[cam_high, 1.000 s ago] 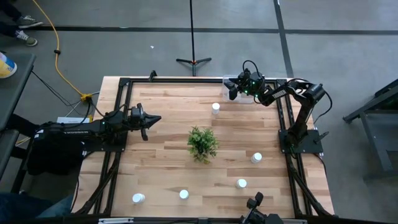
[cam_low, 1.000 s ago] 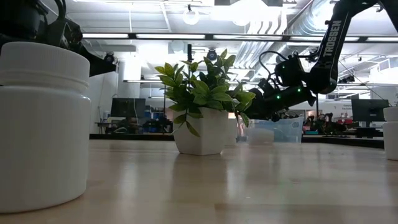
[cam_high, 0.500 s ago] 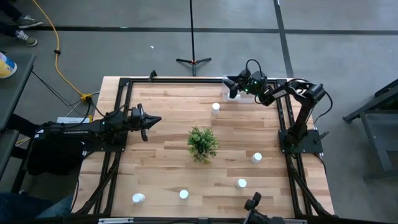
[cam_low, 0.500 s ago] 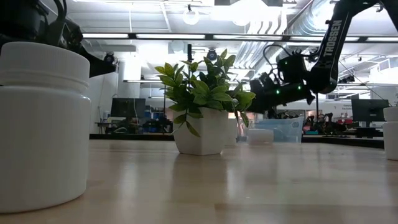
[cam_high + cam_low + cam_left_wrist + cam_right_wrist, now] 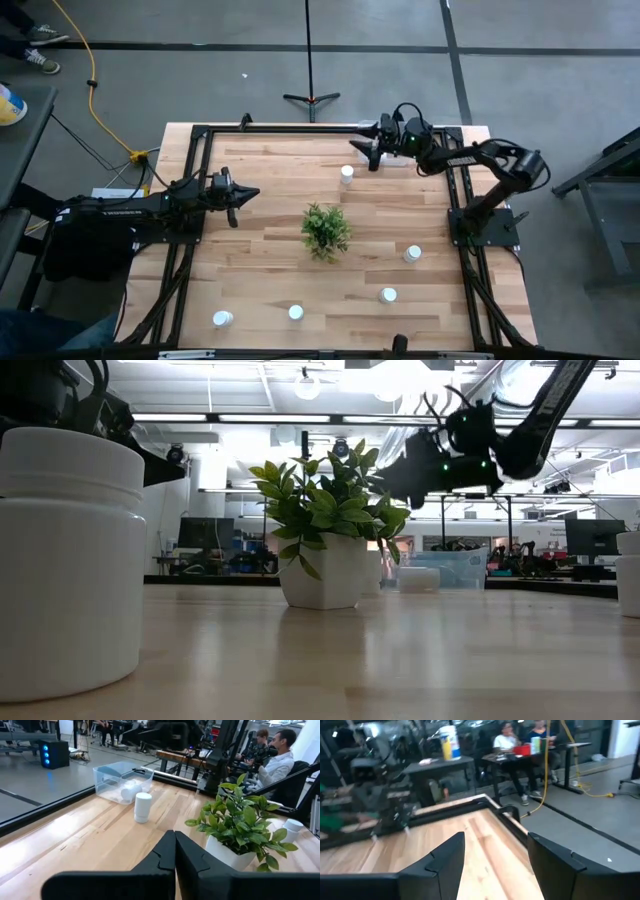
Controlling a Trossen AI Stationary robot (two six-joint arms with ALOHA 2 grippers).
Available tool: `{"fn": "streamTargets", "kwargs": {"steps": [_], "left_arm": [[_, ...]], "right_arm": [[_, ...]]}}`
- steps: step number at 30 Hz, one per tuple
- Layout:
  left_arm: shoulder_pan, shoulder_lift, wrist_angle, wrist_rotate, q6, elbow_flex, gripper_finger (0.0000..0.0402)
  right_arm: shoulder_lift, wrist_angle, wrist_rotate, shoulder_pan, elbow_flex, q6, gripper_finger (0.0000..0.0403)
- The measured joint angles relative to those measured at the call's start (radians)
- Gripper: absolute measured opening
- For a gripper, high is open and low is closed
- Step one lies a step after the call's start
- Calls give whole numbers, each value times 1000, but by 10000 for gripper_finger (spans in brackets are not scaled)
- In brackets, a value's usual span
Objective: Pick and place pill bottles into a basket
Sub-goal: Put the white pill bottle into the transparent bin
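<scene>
Right claw (image 5: 366, 148) open, empty, above basket (image 5: 116, 778)

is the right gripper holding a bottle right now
No, the right gripper has its fingers spread with only bare table between them, and the nearest pill bottle stands apart on the wood.

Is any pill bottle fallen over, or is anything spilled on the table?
Nothing stands out. The five bottles on the table, such as the one near the basket, stand upright; nothing is spilled. The plant is upright too.
</scene>
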Motion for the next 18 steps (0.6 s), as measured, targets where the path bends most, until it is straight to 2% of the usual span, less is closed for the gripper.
{"fn": "streamTargets", "kwargs": {"steps": [7, 11, 14, 18], "left_arm": [[0, 0, 0, 13, -3, 0, 22], [0, 0, 0, 15, -6, 0, 48], [0, 0, 0, 15, -19, 0, 69], [0, 0, 0, 16, -26, 0, 60]], "right_arm": [[-93, -199, 56, 87, 0, -72, 204], [-96, -292, 132, 137, 0, -126, 206], [-96, -355, 202, 178, 0, -186, 224], [-95, -395, 279, 218, 0, -202, 262]]}}
